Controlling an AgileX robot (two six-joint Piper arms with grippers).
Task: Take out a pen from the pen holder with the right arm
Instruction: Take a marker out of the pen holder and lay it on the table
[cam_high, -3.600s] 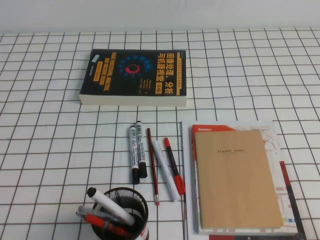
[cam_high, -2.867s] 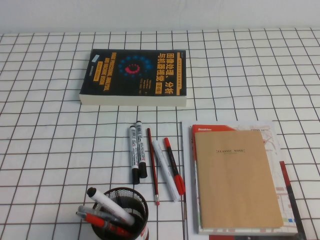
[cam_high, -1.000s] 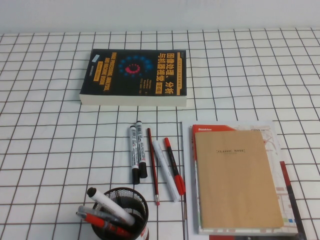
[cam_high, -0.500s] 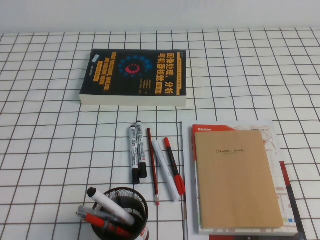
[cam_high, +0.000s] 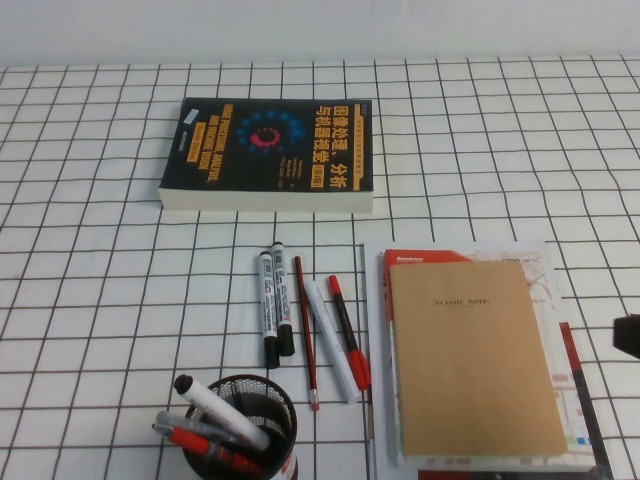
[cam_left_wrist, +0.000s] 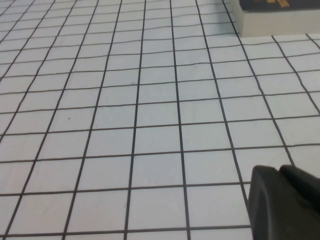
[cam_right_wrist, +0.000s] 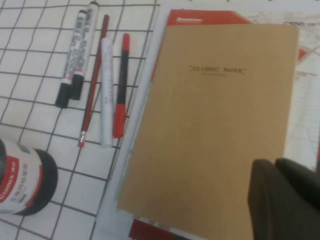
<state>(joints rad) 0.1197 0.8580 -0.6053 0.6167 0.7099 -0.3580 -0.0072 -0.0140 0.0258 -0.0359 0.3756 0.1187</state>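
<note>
The black mesh pen holder (cam_high: 250, 420) stands at the table's near edge, left of centre, with a white marker (cam_high: 222, 410), a red pen (cam_high: 205, 447) and a grey pen leaning out toward the left. In the right wrist view the pen holder (cam_right_wrist: 22, 182) shows its red and white label. My right gripper (cam_right_wrist: 275, 162) hovers shut and empty over the brown notebook (cam_right_wrist: 215, 125), far to the right of the holder. Only a dark tip of the right gripper (cam_high: 628, 335) shows at the high view's right edge. My left gripper (cam_left_wrist: 279, 169) is shut over bare grid cloth.
Several pens and markers (cam_high: 310, 320) lie side by side between the holder and the brown notebook (cam_high: 470, 355), which rests on a stack of papers. A thick dark book (cam_high: 268, 152) lies farther back; its corner (cam_left_wrist: 275, 17) appears in the left wrist view.
A dark tip of my right gripper has come into the high view at the right edge. Nothing on the table has moved.
</note>
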